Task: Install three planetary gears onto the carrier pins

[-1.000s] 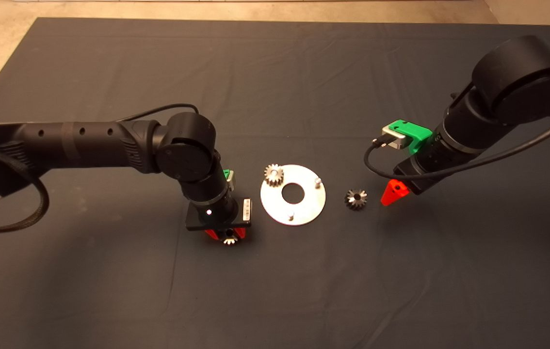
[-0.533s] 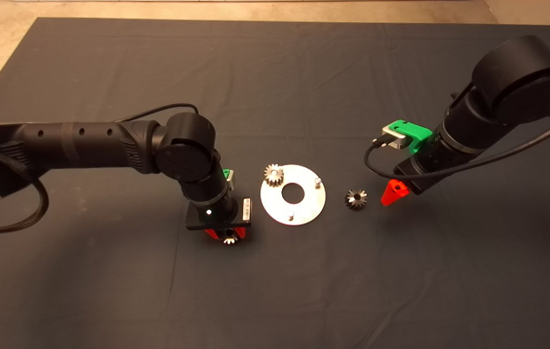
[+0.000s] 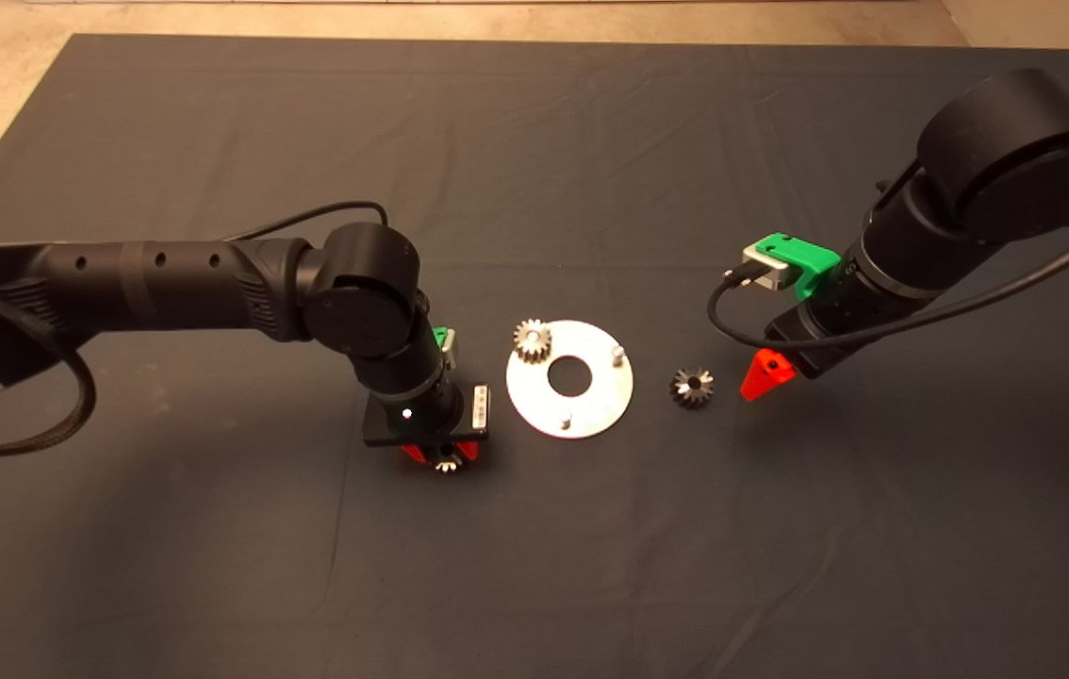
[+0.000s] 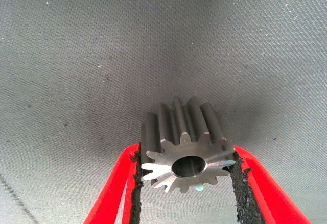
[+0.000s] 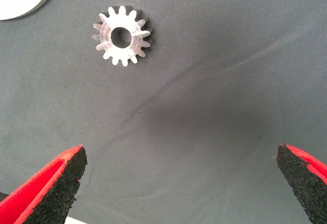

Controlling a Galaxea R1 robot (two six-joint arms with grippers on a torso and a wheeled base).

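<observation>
Gripping tool, left: the black left tool (image 4: 186, 183) with red fingers is clenched on a small silvery-grey toothed metal gear (image 4: 185, 147), black pads (image 4: 135, 183) pressed to its teeth, low over the dark mat surface (image 3: 534, 141), near the plate's left side.
Right tool: the black right tool (image 5: 179, 183) hangs spread wide, grasping nothing, just right of a second loose gear (image 3: 691, 388).
Second gear: lies flat on the surface between plate and right tool.
Plate: a flat shiny round metal plate (image 3: 602, 405) with central hole rests mid-surface.
Third gear: a third gear (image 3: 532, 339) sits on the plate's upper-left pin.
Bare pins: two thin silver pegs (image 3: 618, 354) (image 3: 567, 422) stand uncovered.
</observation>
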